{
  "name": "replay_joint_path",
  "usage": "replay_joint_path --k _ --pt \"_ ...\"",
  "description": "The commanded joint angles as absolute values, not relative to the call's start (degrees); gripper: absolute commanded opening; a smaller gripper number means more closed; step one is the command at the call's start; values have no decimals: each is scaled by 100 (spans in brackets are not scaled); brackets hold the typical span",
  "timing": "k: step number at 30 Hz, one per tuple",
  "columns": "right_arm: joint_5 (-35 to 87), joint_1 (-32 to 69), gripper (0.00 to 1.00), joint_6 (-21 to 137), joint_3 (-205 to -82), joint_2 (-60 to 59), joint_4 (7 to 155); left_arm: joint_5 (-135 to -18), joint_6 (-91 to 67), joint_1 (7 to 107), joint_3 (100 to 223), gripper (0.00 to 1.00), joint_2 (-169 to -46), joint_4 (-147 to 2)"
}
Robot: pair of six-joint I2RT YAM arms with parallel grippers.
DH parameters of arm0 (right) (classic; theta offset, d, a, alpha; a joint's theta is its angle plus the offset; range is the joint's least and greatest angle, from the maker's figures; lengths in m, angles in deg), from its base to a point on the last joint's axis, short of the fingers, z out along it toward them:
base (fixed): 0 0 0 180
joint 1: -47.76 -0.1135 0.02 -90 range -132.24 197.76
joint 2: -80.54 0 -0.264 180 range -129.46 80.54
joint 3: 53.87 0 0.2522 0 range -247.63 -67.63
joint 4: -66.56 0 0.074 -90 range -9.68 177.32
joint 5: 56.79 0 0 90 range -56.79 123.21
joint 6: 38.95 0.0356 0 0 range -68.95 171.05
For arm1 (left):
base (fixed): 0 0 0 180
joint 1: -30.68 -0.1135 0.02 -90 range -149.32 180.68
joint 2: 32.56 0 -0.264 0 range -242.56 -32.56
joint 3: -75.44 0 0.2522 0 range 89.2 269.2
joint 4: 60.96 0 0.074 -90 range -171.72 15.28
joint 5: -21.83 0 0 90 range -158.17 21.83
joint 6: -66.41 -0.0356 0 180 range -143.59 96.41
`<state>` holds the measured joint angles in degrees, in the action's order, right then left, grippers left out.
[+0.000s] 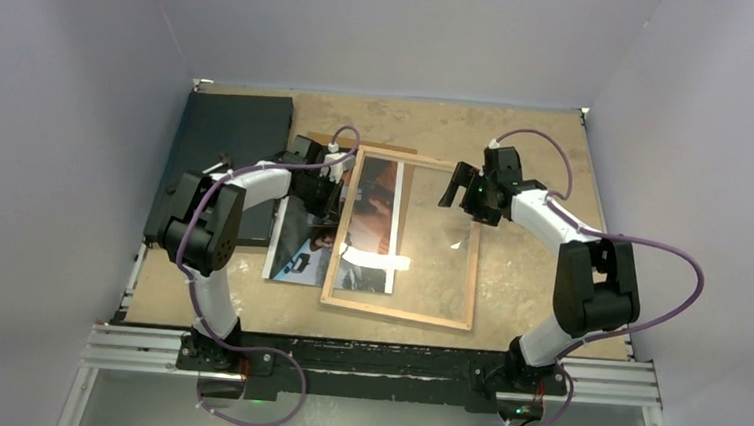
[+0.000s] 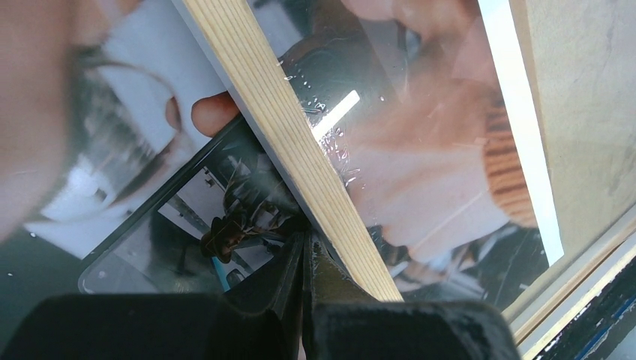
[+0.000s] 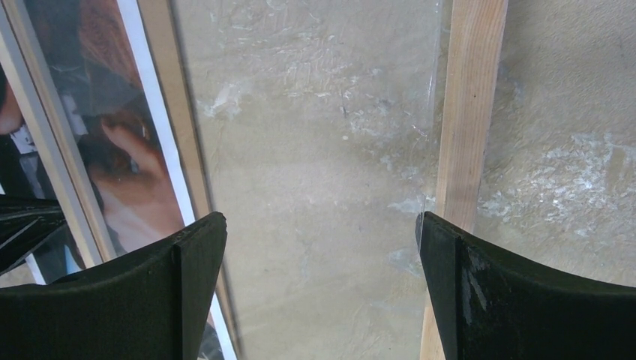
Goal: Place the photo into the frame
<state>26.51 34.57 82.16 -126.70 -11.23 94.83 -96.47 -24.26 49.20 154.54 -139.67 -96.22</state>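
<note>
The frame [image 1: 396,313] lies back-up in the middle of the table, its light wooden rails around a glass pane. The photo [image 1: 300,253] lies picture-up, its left part sticking out past the frame's left rail and the rest showing through the glass. My left gripper [image 1: 335,185] is shut with nothing between its fingers. Its tips [image 2: 306,238] rest on the photo [image 2: 427,165] against the left rail [image 2: 285,127]. My right gripper [image 1: 458,194] hangs open over the pane's right half. In the right wrist view its fingers [image 3: 195,255] span from beside the photo [image 3: 112,150] to the right rail [image 3: 469,112].
A flat black board [image 1: 228,137] lies at the back left, partly under the left arm. A brown strip [image 1: 406,200] runs beside the photo's white border under the glass. Grey walls close in the table on three sides.
</note>
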Motion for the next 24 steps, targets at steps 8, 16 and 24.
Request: replay_joint_path --k 8,16,24 --pt "2438 3068 97 8488 -12977 -1306 9368 -9861 -2417 4966 15433 0 -13939 -9434" --pt "2748 3062 99 8306 -13192 -1255 9692 -9832 -2455 4953 15429 0 -13869 -9467" --pt "3178 3062 99 8027 -13278 -1235 10057 -9929 -2468 4747 15402 0 -13811 -9490"
